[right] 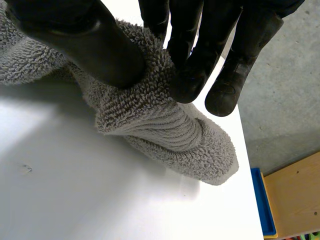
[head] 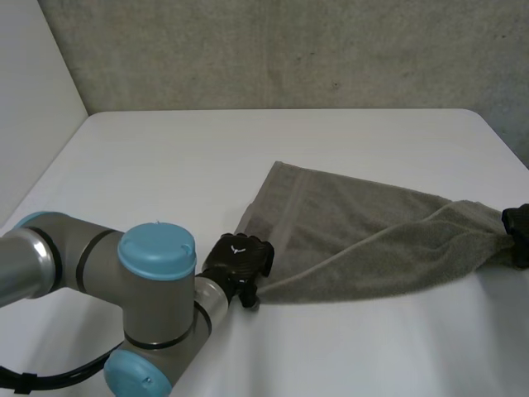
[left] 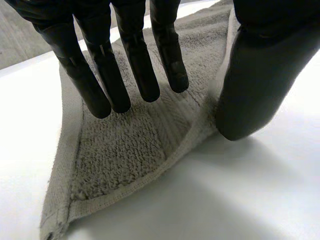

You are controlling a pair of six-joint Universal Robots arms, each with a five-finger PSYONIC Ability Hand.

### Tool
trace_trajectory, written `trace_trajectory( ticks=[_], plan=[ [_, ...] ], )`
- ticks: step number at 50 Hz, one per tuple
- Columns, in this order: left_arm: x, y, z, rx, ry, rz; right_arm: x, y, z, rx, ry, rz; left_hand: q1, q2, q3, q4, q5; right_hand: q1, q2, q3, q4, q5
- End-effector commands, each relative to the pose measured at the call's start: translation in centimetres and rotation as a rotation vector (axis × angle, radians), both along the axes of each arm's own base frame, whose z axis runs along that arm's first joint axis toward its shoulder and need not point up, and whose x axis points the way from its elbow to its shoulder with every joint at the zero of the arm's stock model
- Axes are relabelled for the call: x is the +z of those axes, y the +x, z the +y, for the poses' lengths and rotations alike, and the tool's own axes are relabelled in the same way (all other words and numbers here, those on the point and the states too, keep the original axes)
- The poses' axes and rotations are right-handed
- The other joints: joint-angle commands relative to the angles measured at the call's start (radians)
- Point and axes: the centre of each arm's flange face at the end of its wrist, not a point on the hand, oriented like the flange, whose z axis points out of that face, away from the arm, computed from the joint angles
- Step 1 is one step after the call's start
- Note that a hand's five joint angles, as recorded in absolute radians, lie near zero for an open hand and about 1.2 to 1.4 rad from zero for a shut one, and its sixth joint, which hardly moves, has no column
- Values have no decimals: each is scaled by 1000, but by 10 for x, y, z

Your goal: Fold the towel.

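1. The right hand (right: 200, 40) is clamping one bunched end of the grey terry towel (right: 165, 125). Its thumb is pressing the pile against the fingers. A rolled lump of cloth is hanging out below the pinch and touching the white table (right: 75, 190) near its edge.
2. The left hand (left: 135, 55) is reaching over the opposite near corner with its fingers (left: 95, 85) straight and spread, their tips on or just over the pile. Its thumb (left: 255, 85) is standing against the hem (left: 150, 175) from outside. I am seeing no closed pinch there, so I am reading this hand as released.
3. The towel is lying stretched across the right half of the table between the two hands. It is broad at the left hand and tapering into a twist toward the right hand.
4. It is looking soft, limp and light. Its thick loop pile should be gripping well rather than slipping, and it will likely be sagging and creasing wherever it is unsupported. The woven band and stitched hem at the corners are looking like the firmest places to take hold, better than a bunched handful.
5. No label or writing is showing on the towel. A small white mark (head: 238, 247) is sitting on the back of the left hand, but it is spelling nothing readable.
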Motion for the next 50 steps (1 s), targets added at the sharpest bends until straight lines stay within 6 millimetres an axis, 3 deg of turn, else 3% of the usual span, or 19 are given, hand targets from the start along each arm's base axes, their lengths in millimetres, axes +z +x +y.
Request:
trace_trajectory(
  ticks=[1, 6, 13, 16, 18, 19, 21, 22, 23, 24, 26, 27, 29, 33, 38, 40, 46, 48, 50],
  plan=[
    [-3, -6, -8, 5, -12, 2, 0, 0, 0, 4, -2, 0, 191, 192, 191, 187, 24, 83, 79, 47, 49, 58],
    [0, -10, -14, 13, -31, 11, 2, 0, -2, 4, -11, 2, 469, 471, 469, 466, 302, 83, 79, 47, 49, 58],
    [1, -15, -22, 19, -29, 3, 17, 2, -10, 12, -65, 20, 473, 474, 473, 469, 306, 83, 79, 47, 49, 58],
    [17, -21, -33, 26, -58, 24, 34, 5, -20, 30, -135, 29, 473, 474, 473, 469, 306, 83, 79, 47, 49, 58],
    [50, -30, -56, 43, -147, 85, 67, 18, -38, 74, -282, 40, 473, 474, 473, 469, 306, 83, 79, 47, 49, 58],
    [50, -30, -56, 43, -148, 86, 67, 18, -38, 75, -283, 40, 473, 474, 473, 469, 306, 83, 79, 47, 49, 58],
    [101, -34, -93, 113, -309, 165, 112, 38, -60, 131, -519, 49, 473, 474, 473, 469, 306, 83, 79, 47, 49, 58],
    [102, -34, -94, 114, -310, 165, 112, 38, -60, 131, -521, 49, 473, 474, 473, 469, 306, 83, 79, 47, 49, 58],
    [132, -30, -114, 171, -406, 201, 136, 44, -70, 145, -654, 57, 473, 474, 473, 469, 306, 83, 79, 47, 49, 58],
    [133, -30, -114, 171, -407, 201, 136, 44, -70, 146, -656, 57, 473, 474, 473, 469, 306, 83, 79, 47, 49, 58],
    [196, -21, -141, 265, -598, 278, 176, 58, -83, 174, -901, 64, 473, 474, 473, 469, 306, 83, 79, 47, 49, 58],
    [196, -21, -141, 266, -599, 278, 176, 58, -83, 174, -902, 64, 473, 474, 473, 469, 306, 83, 79, 47, 49, 58],
    [246, -13, -150, 319, -726, 362, 200, 76, -82, 210, -1049, 32, 473, 474, 473, 469, 306, 83, 79, 47, 49, 58],
    [268, -8, -148, 340, -761, 397, 207, 91, -76, 253, -1070, -38, 473, 474, 473, 469, 306, 83, 79, 47, 49, 58],
    [257, 6, -155, 370, -698, 331, 187, 97, -68, 280, -884, -80, 473, 474, 473, 469, 306, 83, 79, 47, 49, 58],
    [233, 16, -160, 385, -603, 250, 154, 99, -58, 314, -631, -92, 473, 474, 473, 469, 306, 83, 79, 47, 49, 58],
    [180, 37, -166, 405, -435, 113, 106, 107, -36, 397, -303, -97, 473, 474, 473, 469, 306, 83, 79, 47, 49, 58],
    [151, 49, -157, 398, -339, 44, 72, 116, -18, 456, -123, -69, 473, 474, 473, 469, 306, 83, 79, 47, 49, 58],
    [136, 56, -150, 389, -289, 12, 58, 120, -8, 483, -53, -42, 473, 474, 473, 469, 306, 83, 79, 47, 49, 58]
  ],
)
